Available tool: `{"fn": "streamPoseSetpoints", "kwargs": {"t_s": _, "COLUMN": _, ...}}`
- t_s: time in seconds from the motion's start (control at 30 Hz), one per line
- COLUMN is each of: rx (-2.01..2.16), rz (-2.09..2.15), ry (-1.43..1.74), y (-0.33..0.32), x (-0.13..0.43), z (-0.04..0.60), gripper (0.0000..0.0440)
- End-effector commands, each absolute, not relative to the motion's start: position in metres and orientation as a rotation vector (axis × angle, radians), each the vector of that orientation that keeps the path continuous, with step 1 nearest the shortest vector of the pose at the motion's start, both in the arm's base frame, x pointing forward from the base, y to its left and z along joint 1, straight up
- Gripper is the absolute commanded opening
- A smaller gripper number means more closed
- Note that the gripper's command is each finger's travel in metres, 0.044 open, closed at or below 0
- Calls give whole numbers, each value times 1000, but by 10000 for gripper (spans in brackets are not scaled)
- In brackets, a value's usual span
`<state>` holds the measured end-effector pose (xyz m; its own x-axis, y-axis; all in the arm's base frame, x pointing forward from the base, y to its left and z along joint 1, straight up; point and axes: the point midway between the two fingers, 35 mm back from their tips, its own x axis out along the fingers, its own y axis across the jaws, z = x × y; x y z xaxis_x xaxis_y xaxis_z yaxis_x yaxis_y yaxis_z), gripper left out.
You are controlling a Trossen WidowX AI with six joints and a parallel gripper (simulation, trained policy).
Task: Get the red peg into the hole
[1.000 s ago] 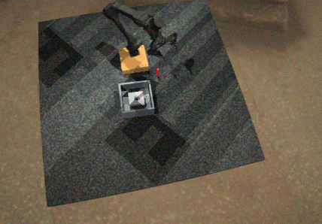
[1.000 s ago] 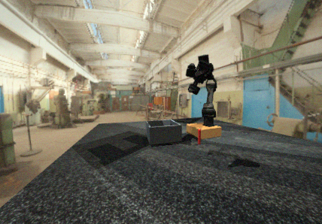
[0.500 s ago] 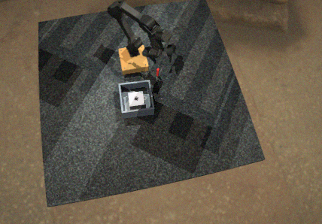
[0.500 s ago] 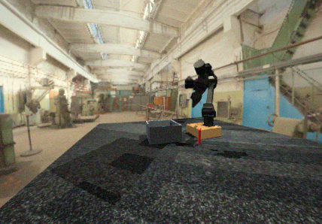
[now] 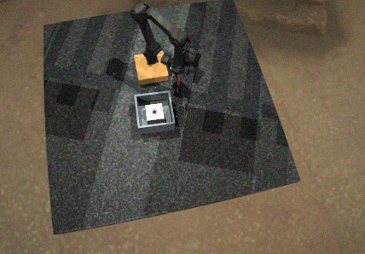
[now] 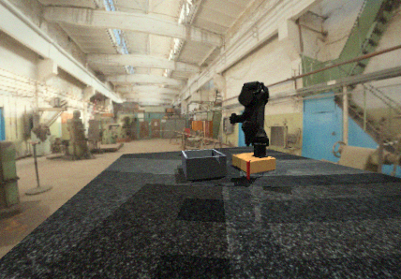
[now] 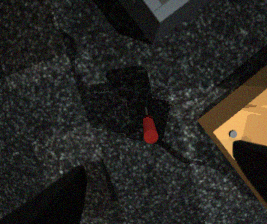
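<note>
The red peg (image 5: 179, 81) (image 6: 248, 169) (image 7: 150, 131) stands upright on the dark mat, right of the box in the top view. The open grey box (image 5: 157, 129) (image 6: 203, 168) holds a white plate (image 5: 148, 107) with a dark hole at its middle, and nothing shows standing in the hole. My gripper (image 7: 159, 160) is open and empty. It hangs above the peg, pointing down, with one fingertip on each side of the peg in the wrist view. The height of the fingers over the peg is hard to tell.
An orange block (image 5: 146, 72) (image 6: 267, 165) (image 7: 249, 123) at the arm's base lies close to the peg, on the right in the wrist view. A corner of the box shows at the top of the wrist view. The dark mat (image 5: 124, 193) has shadows on it.
</note>
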<state>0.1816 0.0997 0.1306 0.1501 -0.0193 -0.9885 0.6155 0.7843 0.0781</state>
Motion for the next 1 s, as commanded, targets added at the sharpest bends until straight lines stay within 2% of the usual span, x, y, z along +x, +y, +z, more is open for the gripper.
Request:
{"fn": "streamPoseSetpoints", "kwargs": {"t_s": 0.0, "rx": 516, "rz": -544, "ry": 1404, "y": 100, "x": 178, "z": 119, "gripper": 440}}
{"fn": "streamPoseSetpoints", "kwargs": {"t_s": 0.97, "rx": 432, "rz": -687, "ry": 1468, "y": 107, "x": 185, "z": 15, "gripper": 438}}
